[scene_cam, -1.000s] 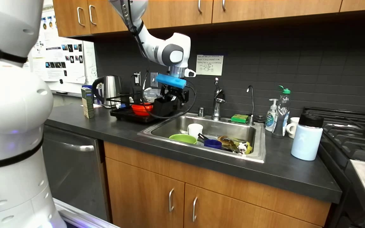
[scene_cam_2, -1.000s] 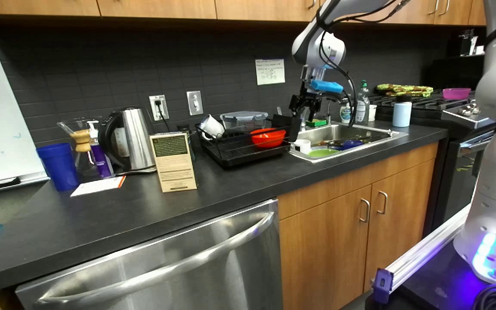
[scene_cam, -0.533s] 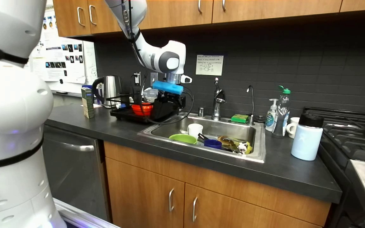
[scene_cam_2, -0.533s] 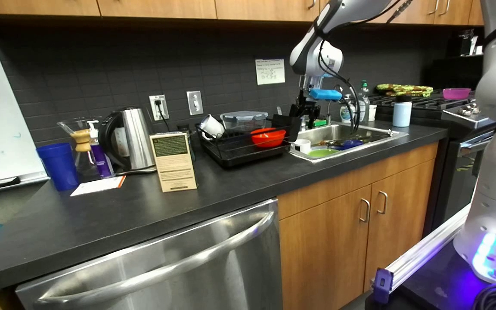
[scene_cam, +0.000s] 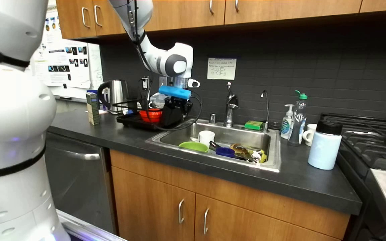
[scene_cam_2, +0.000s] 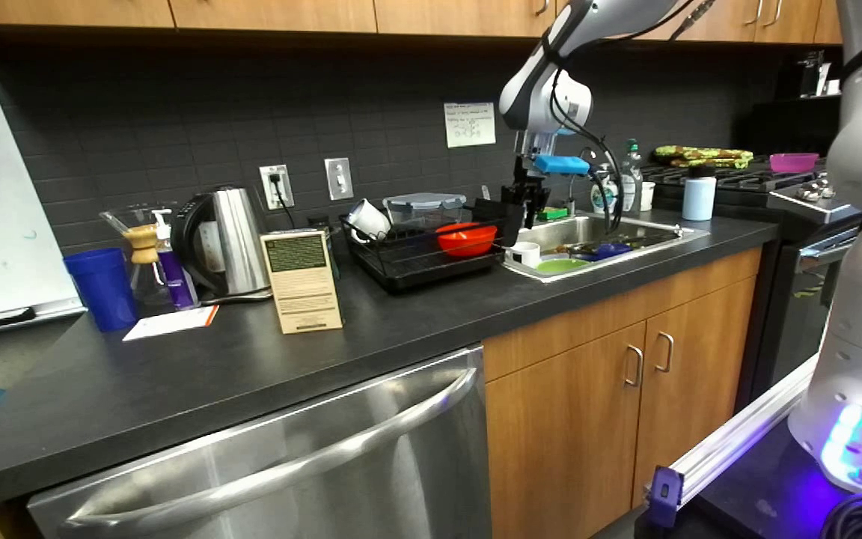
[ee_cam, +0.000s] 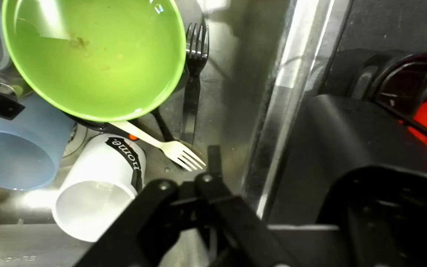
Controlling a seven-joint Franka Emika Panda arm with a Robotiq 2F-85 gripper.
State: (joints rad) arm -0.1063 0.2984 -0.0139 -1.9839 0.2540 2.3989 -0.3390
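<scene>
Above the rack end of the sink (scene_cam: 274, 150) hangs the hand (scene_cam_2: 527, 217), pointing down. Jaw state: cannot tell. From the wrist, the dark linkages come near each other and only one fingertip (ee_cam: 214, 159) shows clearly; dark on dark, neither exterior view settles whether the pads meet or grip anything.

Nearest item: black cutlery holder (ee_cam: 332, 133), just beside the hand at the end of the dish rack (scene_cam_2: 423, 274); contact not determinable.

Wrist view, inside the sink: cream fork (ee_cam: 163, 146), handle running out of sight at the rim of the green bowl (ee_cam: 135, 70), tines toward the visible fingertip. White cup (ee_cam: 100, 159), lettered "home." on black, sits next to the fork, partly covered by the linkage. Dark fork (ee_cam: 191, 89) lies just beside the bowl; translucent blue cup (ee_cam: 24, 141) is next to the white one.

Surroundings: red bowl (scene_cam: 150, 115) in the rack, both exterior views. White mug (scene_cam_2: 368, 221) tilted at the rack's far end, in an exterior view. Kettle (scene_cam_2: 242, 239) and carton (scene_cam_2: 302, 281) upright on the worktop (scene_cam_2: 214, 382). Green sponge (scene_cam: 253, 125) on the sink's back ledge, near the faucet (scene_cam: 230, 107).
</scene>
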